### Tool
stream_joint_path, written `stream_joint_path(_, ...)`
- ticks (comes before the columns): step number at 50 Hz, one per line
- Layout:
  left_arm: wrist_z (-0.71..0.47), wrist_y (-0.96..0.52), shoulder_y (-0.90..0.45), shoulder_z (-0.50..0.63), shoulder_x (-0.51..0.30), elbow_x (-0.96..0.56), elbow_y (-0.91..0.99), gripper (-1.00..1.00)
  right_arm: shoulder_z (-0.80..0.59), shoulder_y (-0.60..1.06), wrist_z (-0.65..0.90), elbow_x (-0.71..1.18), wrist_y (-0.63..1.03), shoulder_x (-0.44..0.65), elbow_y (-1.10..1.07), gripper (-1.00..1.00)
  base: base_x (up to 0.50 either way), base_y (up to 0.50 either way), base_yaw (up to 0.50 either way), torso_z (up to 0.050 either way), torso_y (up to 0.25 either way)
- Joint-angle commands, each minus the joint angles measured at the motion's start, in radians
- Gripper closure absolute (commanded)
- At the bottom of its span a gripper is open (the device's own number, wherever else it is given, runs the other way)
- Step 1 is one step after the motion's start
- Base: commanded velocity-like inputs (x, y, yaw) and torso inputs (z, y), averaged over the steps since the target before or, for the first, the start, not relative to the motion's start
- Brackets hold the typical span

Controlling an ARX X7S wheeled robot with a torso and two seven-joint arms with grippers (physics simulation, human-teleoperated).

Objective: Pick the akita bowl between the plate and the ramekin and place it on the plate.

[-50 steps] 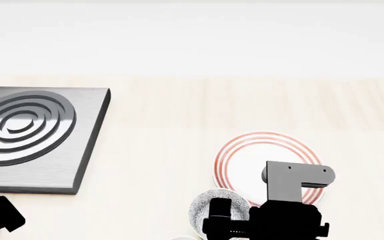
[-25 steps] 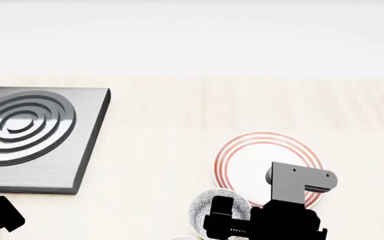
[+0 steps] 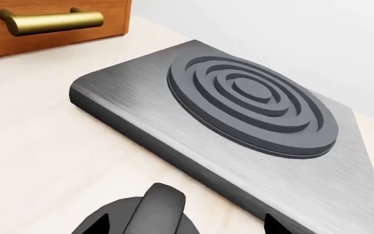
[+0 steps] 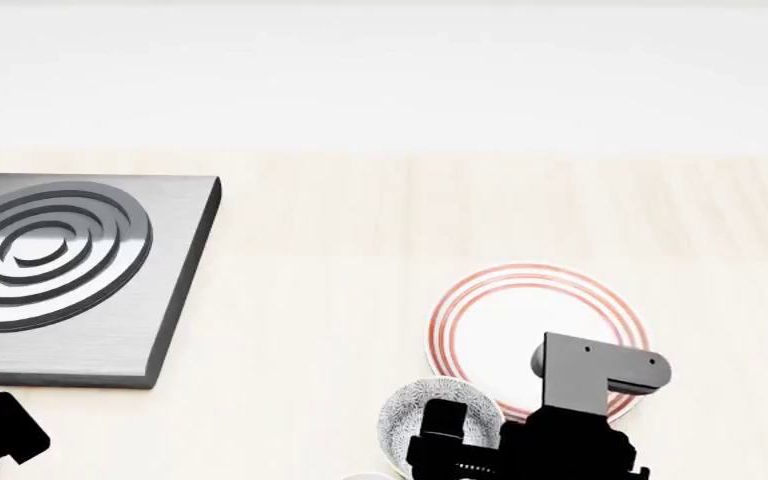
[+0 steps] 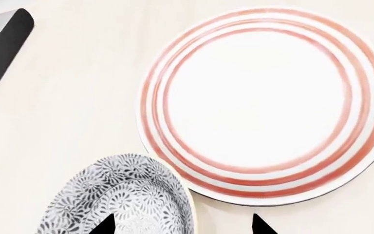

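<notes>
Pale wood counter [image 4: 357,260].
Left wrist view: burner slab [image 3: 252,112], drawer [image 3: 50,22]; left gripper's state cannot be told.
Head view: bowl [image 4: 411,415] just beside plate [image 4: 531,320], partly under right arm.
Right wrist view: right gripper [image 5: 181,223] spread apart, one tip over bowl [image 5: 122,200]. Best straddle the rim squarely before closing.

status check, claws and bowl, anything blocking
Right claw open, tips above the akita bowl, not gripping. Bowl on the counter beside the plate, which is bare. Left claw idle by the burner block; state unclear.
</notes>
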Motion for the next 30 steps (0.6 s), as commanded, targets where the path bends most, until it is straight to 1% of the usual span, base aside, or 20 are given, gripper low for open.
stream_joint_path(1,-0.001,0.003,0.001,0.003,-0.001,-0.002,-0.002,-1.0,-0.012,-0.002,-0.011,-0.001,-0.016,0.004,0.025,-1.0,0.0,0.0,0.0,0.0,0.0)
stream_joint_path(30,-0.007,0.003,0.002,0.009,-0.005,-0.008,0.003,-1.0,-0.031,-0.009,-0.035,0.008,-0.041,0.01,0.066,-1.0,0.0,0.0,0.0,0.0,0.0)
